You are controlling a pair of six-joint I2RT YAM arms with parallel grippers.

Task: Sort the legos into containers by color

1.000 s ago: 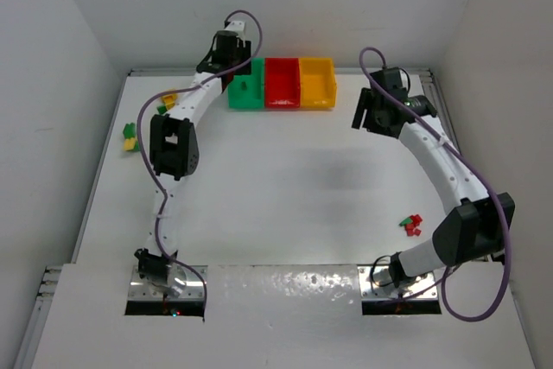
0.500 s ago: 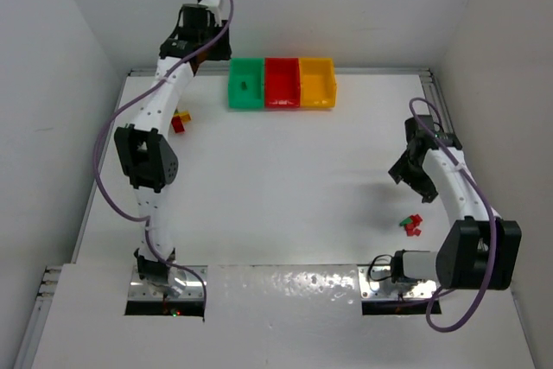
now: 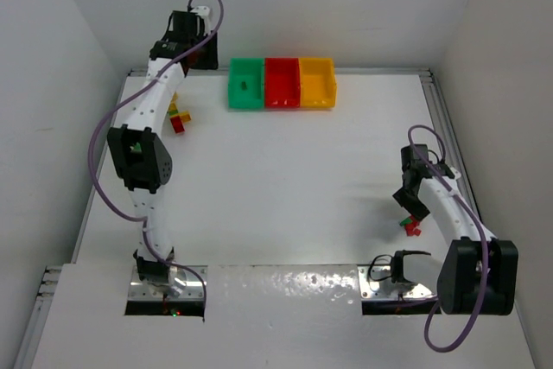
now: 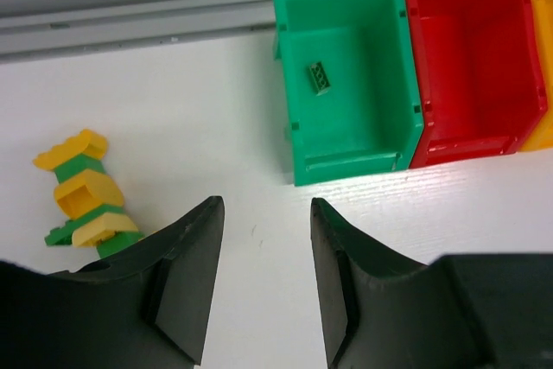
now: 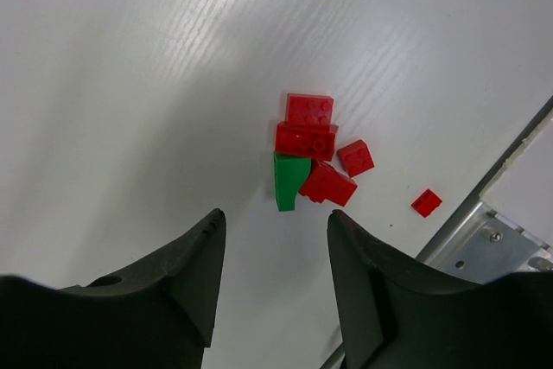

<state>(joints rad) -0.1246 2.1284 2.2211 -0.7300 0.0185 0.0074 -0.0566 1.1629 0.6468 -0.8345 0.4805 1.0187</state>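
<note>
My left hand [image 4: 263, 239] hung above the far left corner of the counter [image 3: 285, 179], its two fingers spread apart with nothing between them. Just ahead and to the right sat the green bin [image 4: 367, 118], with one small green brick [image 4: 320, 78] lying on its floor. The red bin [image 4: 471, 66] stood touching its right side, and the yellow bin [image 3: 317, 84] came next in the same row along the back edge. Off to the left of my fingers, a jumbled stack of yellow and green legos [image 4: 82, 200] rested on the counter, well apart from the green bin.

My right hand [image 5: 272, 239] hovered low over the near right part of the counter, fingers likewise apart and gripping nothing. Just beyond the fingertips lay a cluster of red legos [image 5: 315, 149], touching one another, with a green wedge [image 5: 289, 181] pressed against its near-left side. One tiny red piece [image 5: 427, 202] lay by itself to the right, near the metal rail [image 5: 492, 231] at the counter's edge. This cluster was well apart from the three bins.
</note>
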